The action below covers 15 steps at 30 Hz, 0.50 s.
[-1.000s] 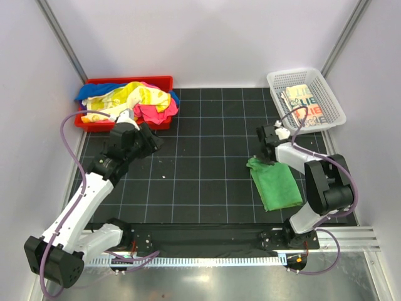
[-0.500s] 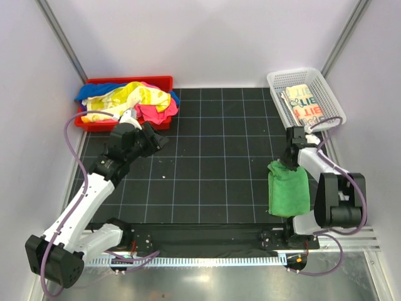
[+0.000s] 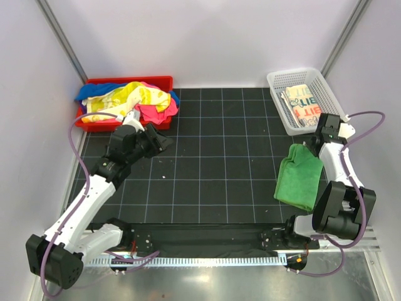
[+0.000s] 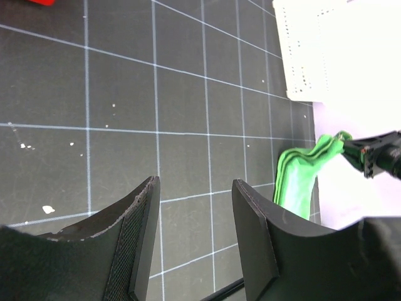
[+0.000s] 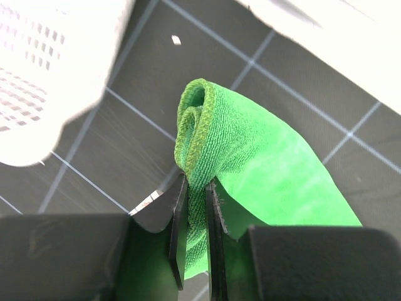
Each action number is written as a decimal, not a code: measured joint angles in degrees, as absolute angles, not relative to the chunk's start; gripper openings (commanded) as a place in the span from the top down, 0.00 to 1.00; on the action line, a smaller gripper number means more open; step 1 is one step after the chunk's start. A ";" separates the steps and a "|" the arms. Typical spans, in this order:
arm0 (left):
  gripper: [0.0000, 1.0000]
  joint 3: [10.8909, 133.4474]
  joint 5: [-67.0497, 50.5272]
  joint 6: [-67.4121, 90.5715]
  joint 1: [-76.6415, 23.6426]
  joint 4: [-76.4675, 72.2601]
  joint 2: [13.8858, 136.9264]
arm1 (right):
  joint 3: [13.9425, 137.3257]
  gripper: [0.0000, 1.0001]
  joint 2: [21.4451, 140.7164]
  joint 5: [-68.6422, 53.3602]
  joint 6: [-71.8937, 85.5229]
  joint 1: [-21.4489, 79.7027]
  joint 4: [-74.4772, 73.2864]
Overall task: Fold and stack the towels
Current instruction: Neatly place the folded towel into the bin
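A folded green towel (image 3: 302, 177) hangs from my right gripper (image 3: 311, 149), lifted off the mat just below the white basket (image 3: 334, 100). In the right wrist view the jaws are shut on a thick fold of that green towel (image 5: 250, 157), gripper (image 5: 194, 207). A folded cream towel (image 3: 304, 103) with printed letters lies in the basket. Loose yellow, pink and blue towels (image 3: 135, 99) are heaped in the red tray (image 3: 158, 81). My left gripper (image 3: 161, 143) hovers open and empty over the mat below the tray; its fingers (image 4: 254, 219) frame bare mat, gripper (image 4: 195, 216).
The black gridded mat (image 3: 207, 163) covers the table, with a few white specks (image 4: 47, 209). Grey walls close in on both sides and the back. The basket's corner (image 5: 37, 81) stands close beside the held towel. The arm bases sit at the near edge.
My right gripper has carried the green towel off the mat, rightward and up toward the basket. The left gripper has shifted slightly right and stayed open.
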State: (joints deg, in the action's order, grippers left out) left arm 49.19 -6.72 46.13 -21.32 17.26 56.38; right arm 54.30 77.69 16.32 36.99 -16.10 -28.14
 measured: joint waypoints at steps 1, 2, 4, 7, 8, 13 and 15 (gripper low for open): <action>0.47 49.08 -6.85 46.15 -21.45 16.99 56.27 | 54.98 0.99 77.95 16.34 36.93 -16.36 -28.01; 0.47 49.01 -6.98 46.15 -21.61 16.82 56.21 | 55.66 0.99 78.17 16.34 36.88 -16.58 -27.83; 0.47 48.93 -7.25 46.15 -21.87 16.34 56.05 | 57.17 0.99 78.61 16.69 36.69 -16.78 -27.68; 0.47 48.93 -7.60 46.17 -22.17 15.88 55.96 | 59.68 0.99 79.55 17.21 36.45 -17.10 -27.07; 0.48 48.90 -7.62 46.24 -22.28 15.79 55.96 | 60.62 0.99 80.01 17.43 36.42 -17.12 -26.70; 0.48 48.53 -7.66 46.35 -23.20 14.79 55.99 | 63.26 0.99 82.85 18.22 36.58 -17.32 -22.81; 0.48 48.45 -7.66 46.35 -23.46 14.48 55.99 | 64.14 0.99 84.29 18.83 36.47 -17.34 -21.34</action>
State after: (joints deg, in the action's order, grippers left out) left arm 48.45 -7.66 46.35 -23.46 14.48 55.99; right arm 64.14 84.29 18.83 36.47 -17.34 -21.34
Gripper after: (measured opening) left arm 0.524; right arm 0.207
